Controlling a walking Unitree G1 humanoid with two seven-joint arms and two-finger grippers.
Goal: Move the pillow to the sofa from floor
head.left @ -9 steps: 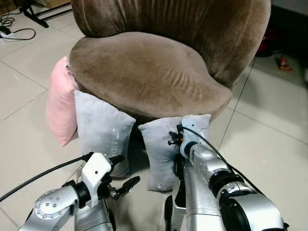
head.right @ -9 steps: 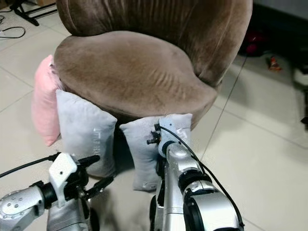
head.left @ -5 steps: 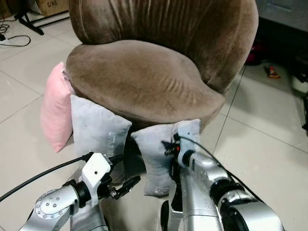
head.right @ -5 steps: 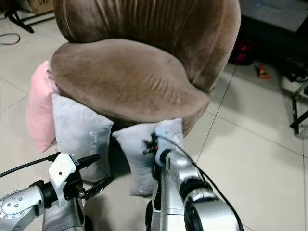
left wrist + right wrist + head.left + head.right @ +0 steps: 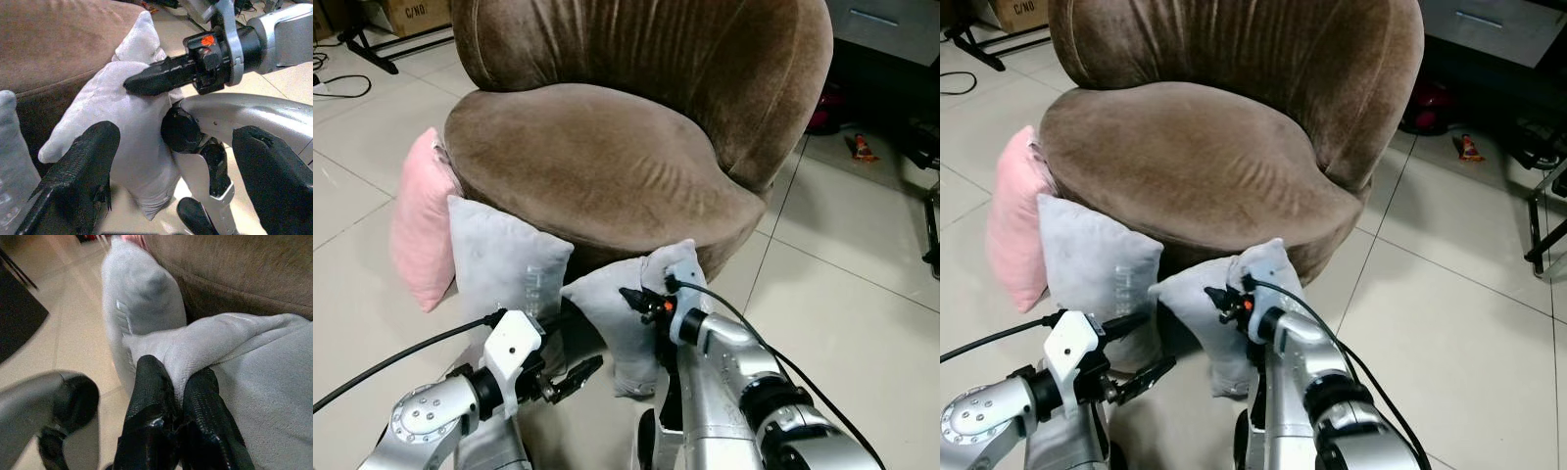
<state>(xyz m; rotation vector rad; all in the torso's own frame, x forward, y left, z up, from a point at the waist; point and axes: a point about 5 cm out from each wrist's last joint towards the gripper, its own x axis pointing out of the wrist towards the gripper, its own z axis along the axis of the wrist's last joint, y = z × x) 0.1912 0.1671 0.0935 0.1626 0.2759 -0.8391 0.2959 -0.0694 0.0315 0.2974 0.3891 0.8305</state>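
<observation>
pillow (image 5: 619, 315): leaning on the floor against the near side of the sofa (image 5: 597, 162)
right end effector (image 5: 178, 399): pinching the pillow's upper part
left end effector (image 5: 570, 375): hanging wide, empty
advice: keeping the pinch tight while lifting clear

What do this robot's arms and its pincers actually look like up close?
Both arms are rounded silver metal with black joint rings. The left gripper and right gripper each have two long black fingers. A white block tops the left wrist, an orange spot marks the right wrist, and black cables trail from both.
</observation>
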